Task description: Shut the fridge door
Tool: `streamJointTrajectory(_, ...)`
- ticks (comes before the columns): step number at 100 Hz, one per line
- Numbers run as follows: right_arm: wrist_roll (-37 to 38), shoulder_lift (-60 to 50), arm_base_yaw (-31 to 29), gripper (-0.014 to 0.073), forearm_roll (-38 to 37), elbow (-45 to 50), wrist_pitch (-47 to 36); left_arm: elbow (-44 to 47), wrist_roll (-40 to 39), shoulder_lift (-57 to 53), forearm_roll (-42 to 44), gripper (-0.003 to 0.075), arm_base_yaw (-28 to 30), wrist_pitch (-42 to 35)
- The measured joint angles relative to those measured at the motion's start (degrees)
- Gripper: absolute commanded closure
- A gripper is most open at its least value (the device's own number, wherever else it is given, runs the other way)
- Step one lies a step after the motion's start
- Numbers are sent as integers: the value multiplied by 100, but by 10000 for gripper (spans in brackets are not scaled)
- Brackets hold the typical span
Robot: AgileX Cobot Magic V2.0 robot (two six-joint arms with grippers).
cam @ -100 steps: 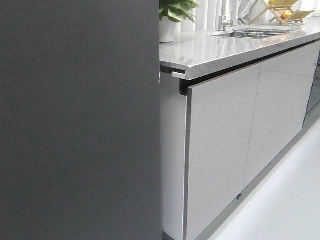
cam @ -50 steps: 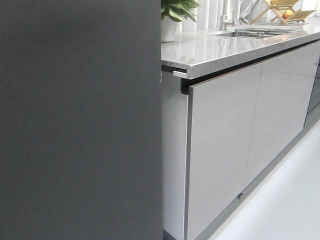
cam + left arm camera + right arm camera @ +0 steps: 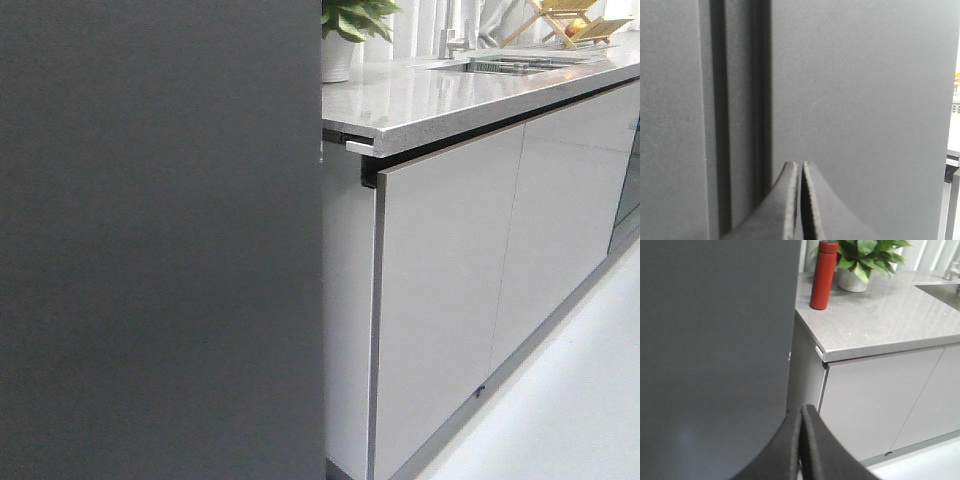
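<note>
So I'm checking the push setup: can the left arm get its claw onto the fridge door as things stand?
Probably yes. In the left wrist view the shut left claw points straight at the fridge door, very near its dark face, with nothing between them. Whether it touches, I cannot tell.

Dark grey fridge door point(image 3: 160, 240) beside glossy cabinet doors point(image 3: 450, 290), countertop point(image 3: 470, 95) above

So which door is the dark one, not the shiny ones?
The fridge door: tall, matte dark grey, filling the left. The two cabinet doors under the countertop are glossy light grey.
</note>
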Motion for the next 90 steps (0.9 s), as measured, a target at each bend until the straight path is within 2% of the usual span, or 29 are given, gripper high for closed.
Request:
streamJointTrajectory(29,48,-762,0,638,89,353,116,0,0,0,0,740,0,0)
streamJointTrajectory(90,58,-798,0,638,161,367,336,0,0,0,0,740,0,0)
